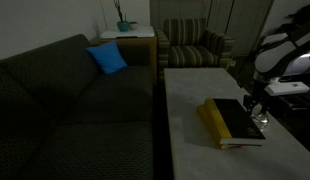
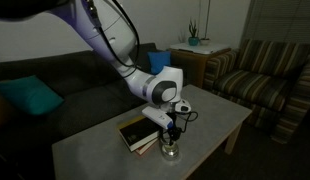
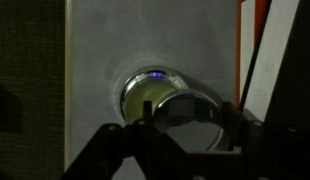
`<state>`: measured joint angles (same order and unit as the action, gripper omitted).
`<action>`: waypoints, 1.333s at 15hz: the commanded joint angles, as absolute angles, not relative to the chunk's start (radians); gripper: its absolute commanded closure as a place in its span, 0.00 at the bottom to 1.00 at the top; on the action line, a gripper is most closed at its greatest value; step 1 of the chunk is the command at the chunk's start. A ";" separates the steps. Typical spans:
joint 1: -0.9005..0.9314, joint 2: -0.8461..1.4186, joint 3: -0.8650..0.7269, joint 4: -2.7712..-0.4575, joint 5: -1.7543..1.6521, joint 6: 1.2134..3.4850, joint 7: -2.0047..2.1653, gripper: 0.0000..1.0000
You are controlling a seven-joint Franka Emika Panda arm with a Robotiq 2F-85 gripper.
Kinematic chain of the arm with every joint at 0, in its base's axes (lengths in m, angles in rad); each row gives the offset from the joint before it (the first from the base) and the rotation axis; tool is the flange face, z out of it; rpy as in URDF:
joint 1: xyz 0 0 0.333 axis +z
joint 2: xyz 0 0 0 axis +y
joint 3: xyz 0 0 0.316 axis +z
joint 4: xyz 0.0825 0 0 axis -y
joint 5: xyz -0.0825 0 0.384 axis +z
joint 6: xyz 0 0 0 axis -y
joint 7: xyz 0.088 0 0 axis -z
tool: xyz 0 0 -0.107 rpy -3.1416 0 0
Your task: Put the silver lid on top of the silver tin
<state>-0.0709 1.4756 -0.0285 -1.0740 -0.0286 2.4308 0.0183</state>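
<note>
Dim lounge table (image 2: 220, 112): the gripper (image 3: 187, 128) hung just above the tin (image 3: 143, 90), jaws clamped on the lid (image 3: 191, 108).
The lid looked off-centre; released there, it might have caught the rim and slid off.

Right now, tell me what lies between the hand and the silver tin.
Only the silver lid, held in the hand, just above the silver tin and partly covering it. The wrist view shows this.
</note>
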 commanded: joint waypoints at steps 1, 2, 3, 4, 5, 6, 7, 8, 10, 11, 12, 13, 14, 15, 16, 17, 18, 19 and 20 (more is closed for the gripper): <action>-0.085 1.476 -0.021 -1.101 -0.009 2.482 0.014 0.56; -0.087 1.476 -0.019 -1.100 -0.007 2.485 0.011 0.56; -0.091 1.476 -0.014 -1.102 -0.003 2.491 0.004 0.56; -0.098 1.466 -0.005 -1.117 -0.003 2.498 -0.002 0.56; -0.105 1.460 0.006 -1.126 0.001 2.502 -0.019 0.56; -0.111 1.453 0.016 -1.138 0.001 2.511 -0.036 0.56; -0.116 1.447 0.024 -1.150 0.000 2.521 -0.049 0.56; -0.116 1.438 0.028 -1.169 -0.003 2.540 -0.053 0.56; -0.116 1.422 0.028 -1.204 -0.006 2.575 -0.048 0.56; -0.116 1.412 0.028 -1.226 -0.007 2.596 -0.045 0.56; -0.114 1.403 0.028 -1.246 -0.007 2.616 -0.041 0.56; -0.115 1.394 0.029 -1.267 -0.007 2.633 -0.041 0.56; -0.115 1.387 0.031 -1.283 -0.008 2.648 -0.041 0.56; -0.115 1.378 0.030 -1.300 -0.008 2.659 -0.040 0.56; -0.114 1.369 0.029 -1.318 -0.009 2.671 -0.038 0.56; -0.113 1.361 0.028 -1.336 -0.010 2.686 -0.035 0.56; -0.112 1.355 0.026 -1.349 -0.010 2.701 -0.033 0.56; -0.111 1.347 0.025 -1.364 -0.011 2.713 -0.032 0.56; -0.111 1.338 0.024 -1.380 -0.011 2.723 -0.031 0.56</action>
<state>-0.0990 1.3966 0.0135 -1.2766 -0.0137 2.6760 -0.0189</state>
